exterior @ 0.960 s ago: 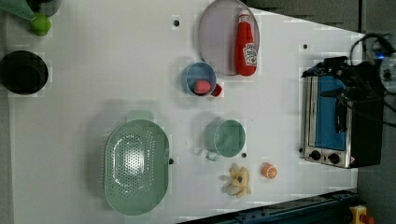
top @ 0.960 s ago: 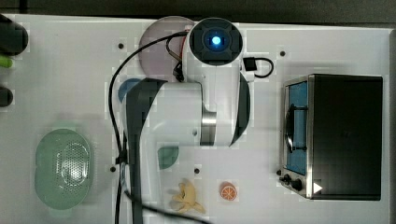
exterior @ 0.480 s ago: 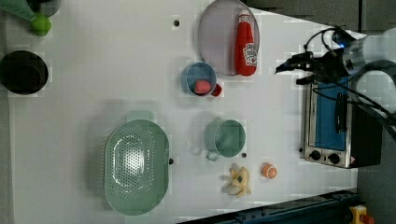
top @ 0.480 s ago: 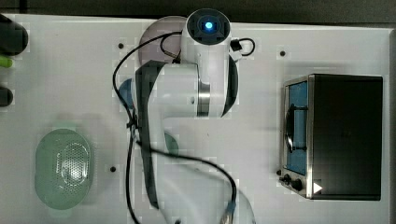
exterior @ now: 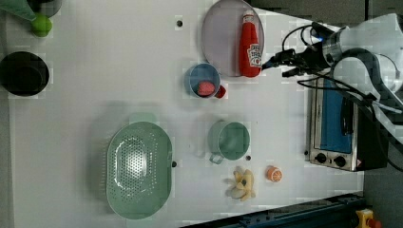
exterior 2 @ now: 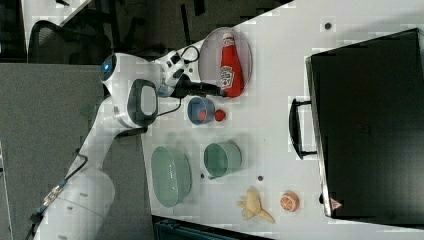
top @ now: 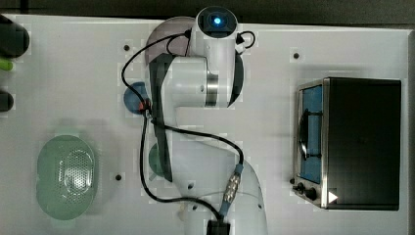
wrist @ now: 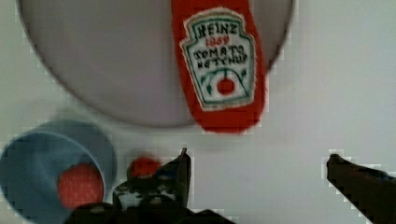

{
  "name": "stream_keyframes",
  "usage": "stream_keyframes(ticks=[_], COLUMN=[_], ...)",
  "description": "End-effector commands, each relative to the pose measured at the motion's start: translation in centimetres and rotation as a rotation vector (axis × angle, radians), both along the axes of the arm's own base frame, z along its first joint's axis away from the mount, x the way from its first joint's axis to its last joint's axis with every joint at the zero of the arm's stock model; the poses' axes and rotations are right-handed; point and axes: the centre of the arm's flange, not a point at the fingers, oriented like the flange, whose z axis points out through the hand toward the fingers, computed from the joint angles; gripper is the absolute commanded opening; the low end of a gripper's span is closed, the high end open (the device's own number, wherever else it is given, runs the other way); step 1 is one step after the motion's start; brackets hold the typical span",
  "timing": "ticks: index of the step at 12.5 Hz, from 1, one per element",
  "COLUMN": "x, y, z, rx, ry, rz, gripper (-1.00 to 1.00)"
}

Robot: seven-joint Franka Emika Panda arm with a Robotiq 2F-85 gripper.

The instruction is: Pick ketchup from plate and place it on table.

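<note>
The ketchup is lying on the plate while the released fingers are hovering just beside its base.

Bare table lies open beside the plate; blue bowl and red ball crowd its near edge.

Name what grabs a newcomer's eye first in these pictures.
The red ketchup bottle lies flat on the pale plate, its base jutting over the rim. The robot's open hand hangs just beyond that base. In the left view, a dark toaster oven stands at the table's right edge.
</note>
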Motion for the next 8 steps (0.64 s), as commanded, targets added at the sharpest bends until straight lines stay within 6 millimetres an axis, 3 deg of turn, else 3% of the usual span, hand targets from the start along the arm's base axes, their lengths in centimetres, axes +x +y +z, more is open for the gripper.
stream_keyframes(ticks=[1,8], x=[2.1,4.3], y=[0.8,2.1], z=[0.5,-6.9], rx=[0.005,0.003], ry=[-0.081,-0.191], rz=[0.076,0.14], gripper=[1.0,1.0])
